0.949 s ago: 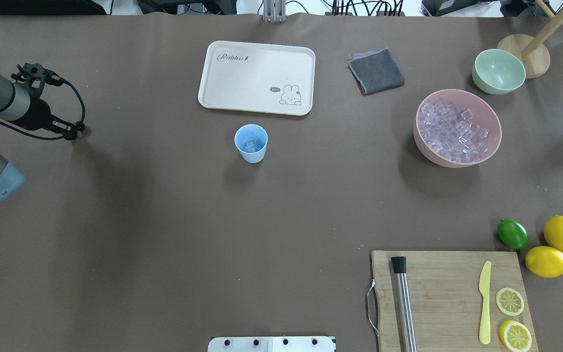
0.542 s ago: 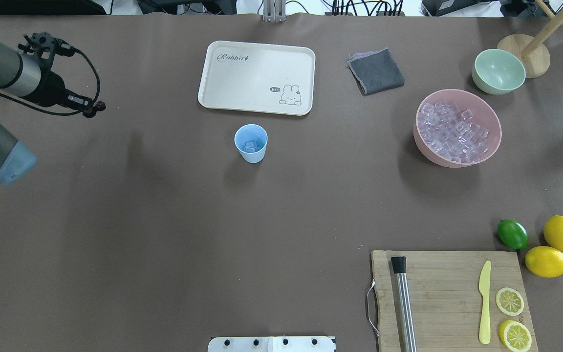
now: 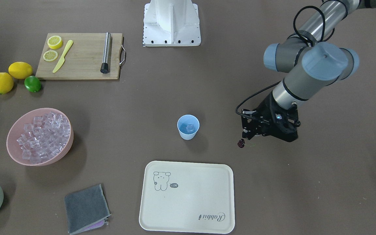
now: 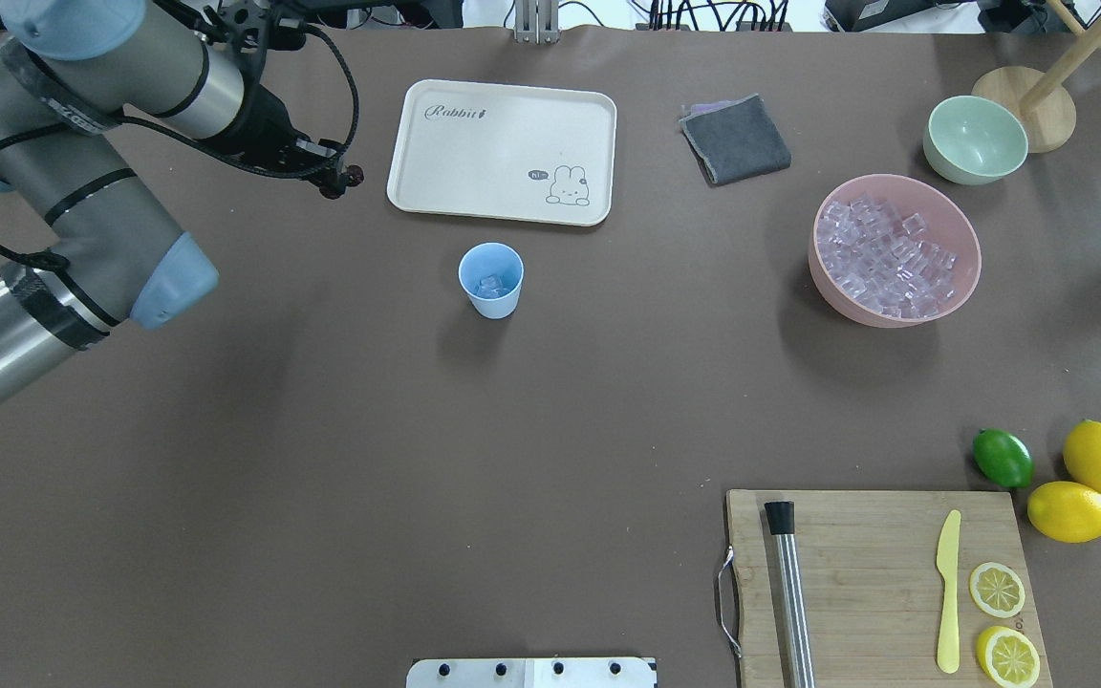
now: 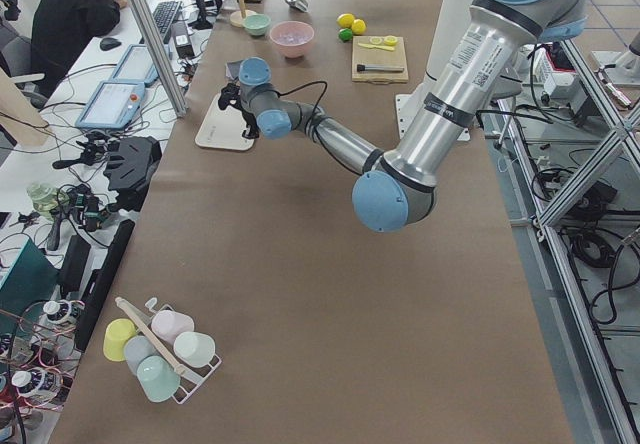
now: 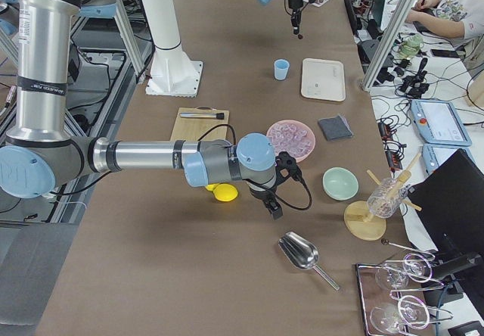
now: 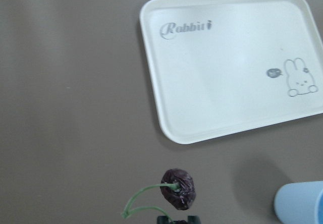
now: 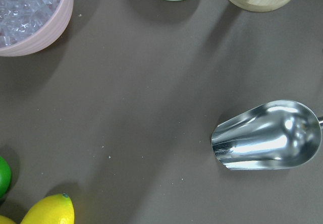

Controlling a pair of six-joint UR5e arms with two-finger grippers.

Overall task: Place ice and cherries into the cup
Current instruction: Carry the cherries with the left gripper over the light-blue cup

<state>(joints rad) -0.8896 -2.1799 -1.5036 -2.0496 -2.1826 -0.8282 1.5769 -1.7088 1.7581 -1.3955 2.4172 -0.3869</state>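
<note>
My left gripper is shut on one of the two dark red cherries and holds them above the table, beside the tray's near-left corner. The other cherry hangs by the joined green stem below the fingertips in the left wrist view. The light blue cup stands upright in front of the tray, to the right of the gripper, with ice cubes inside. More ice fills the pink bowl. My right gripper shows only in the exterior right view, near the lemons; I cannot tell whether it is open or shut.
A cream tray lies behind the cup. A grey cloth, a pale green bowl and a wooden stand sit at the back right. A metal scoop lies right of the bowl. A cutting board with a knife, muddler, lemon slices, a lime and lemons is near right.
My left arm has swung right and toward the far side, carrying the cherries from the table's left edge to beside the tray. The cup and bowls have not moved.
</note>
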